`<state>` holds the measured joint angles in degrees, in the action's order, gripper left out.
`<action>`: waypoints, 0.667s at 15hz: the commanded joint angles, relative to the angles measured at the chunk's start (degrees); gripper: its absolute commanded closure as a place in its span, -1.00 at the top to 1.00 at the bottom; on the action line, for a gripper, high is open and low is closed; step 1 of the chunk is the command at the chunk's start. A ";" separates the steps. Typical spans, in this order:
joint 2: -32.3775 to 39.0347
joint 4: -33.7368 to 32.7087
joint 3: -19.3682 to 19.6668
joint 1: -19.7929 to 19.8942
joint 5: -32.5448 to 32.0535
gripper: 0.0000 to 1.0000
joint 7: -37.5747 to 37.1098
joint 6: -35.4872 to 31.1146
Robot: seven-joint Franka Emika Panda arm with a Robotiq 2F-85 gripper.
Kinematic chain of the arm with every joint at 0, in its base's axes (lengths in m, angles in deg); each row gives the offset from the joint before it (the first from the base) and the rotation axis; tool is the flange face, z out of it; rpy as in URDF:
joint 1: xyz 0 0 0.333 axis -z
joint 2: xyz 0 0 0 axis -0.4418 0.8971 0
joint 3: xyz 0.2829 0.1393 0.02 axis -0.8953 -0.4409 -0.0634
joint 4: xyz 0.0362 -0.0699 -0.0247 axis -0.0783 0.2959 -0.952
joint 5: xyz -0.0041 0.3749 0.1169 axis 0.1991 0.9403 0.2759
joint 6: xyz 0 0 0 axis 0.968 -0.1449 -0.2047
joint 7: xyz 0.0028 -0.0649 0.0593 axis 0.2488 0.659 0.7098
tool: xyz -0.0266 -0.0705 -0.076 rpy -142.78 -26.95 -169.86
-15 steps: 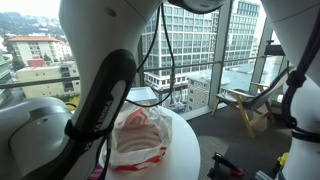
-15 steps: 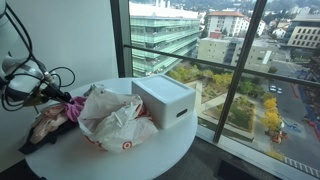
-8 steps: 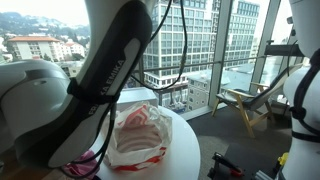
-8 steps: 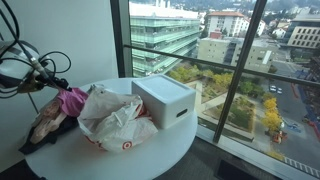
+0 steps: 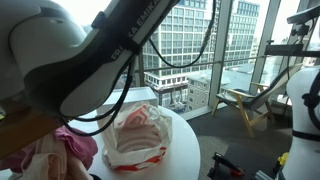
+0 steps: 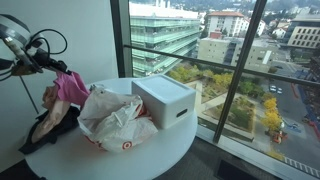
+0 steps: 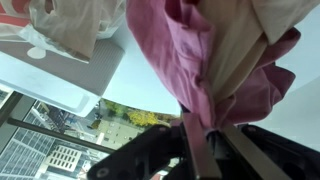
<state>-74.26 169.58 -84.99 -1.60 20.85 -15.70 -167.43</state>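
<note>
My gripper (image 6: 52, 66) is shut on a pink garment (image 6: 72, 88) and holds it lifted above the left side of the round white table (image 6: 170, 148). In the wrist view the pink cloth (image 7: 195, 60) hangs from between the fingers (image 7: 200, 150), with beige cloth (image 7: 240, 50) beside it. A heap of dark and beige clothes (image 6: 48, 125) lies under it on the table. In an exterior view the pink cloth (image 5: 75, 148) shows at the lower left, below the arm (image 5: 110, 50).
A crumpled white plastic bag with red print (image 6: 115, 120) lies mid-table, also in an exterior view (image 5: 140, 135). A white box (image 6: 165, 100) stands behind it near the window. A wooden chair (image 5: 245, 105) stands by the glass wall.
The gripper has risen, lifting the pink garment higher off the clothes heap. The arm now sits higher in the exterior view.
</note>
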 commanded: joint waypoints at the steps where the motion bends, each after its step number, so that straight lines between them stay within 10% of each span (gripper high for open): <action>1: -8.12 3.79 -2.11 2.84 -0.27 -0.78 0.53 1.03; 10: -22.08 -0.02 -2.54 9.00 1.90 -0.78 3.79 11.57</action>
<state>-91.41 170.96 -86.61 4.98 21.91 -13.78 -159.41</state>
